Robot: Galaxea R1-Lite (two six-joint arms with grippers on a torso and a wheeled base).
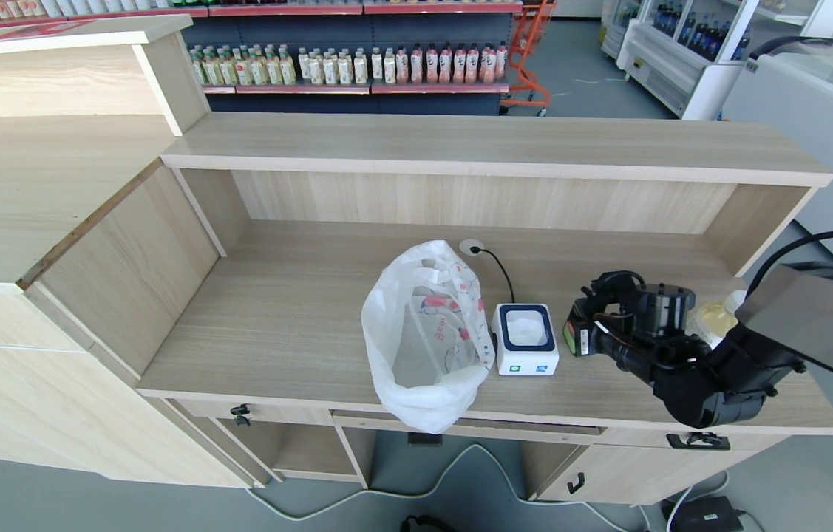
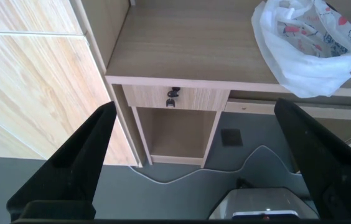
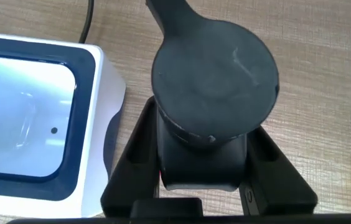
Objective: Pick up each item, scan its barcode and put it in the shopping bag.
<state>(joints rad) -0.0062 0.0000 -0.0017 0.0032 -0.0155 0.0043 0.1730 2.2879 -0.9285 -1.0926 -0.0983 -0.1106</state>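
Note:
A white plastic shopping bag (image 1: 423, 332) stands open on the wooden counter (image 1: 298, 318), and its bulging side (image 2: 312, 43) also appears in the left wrist view. Beside it sits the white barcode scanner (image 1: 525, 338) with its blue-rimmed window (image 3: 26, 124). My right gripper (image 1: 597, 321) is shut on a black round-topped container (image 3: 213, 87) with a green and red label (image 1: 577, 336), held just right of the scanner, close above the counter. My left gripper (image 2: 194, 168) hangs open, with nothing between its fingers, above and out past the counter's front edge, left of the bag.
A yellowish bottle (image 1: 715, 318) stands on the counter behind my right arm. The scanner's black cable (image 1: 497, 270) runs to a hole in the counter. A raised shelf backs the counter. Drawers (image 2: 175, 96) and floor cables lie below.

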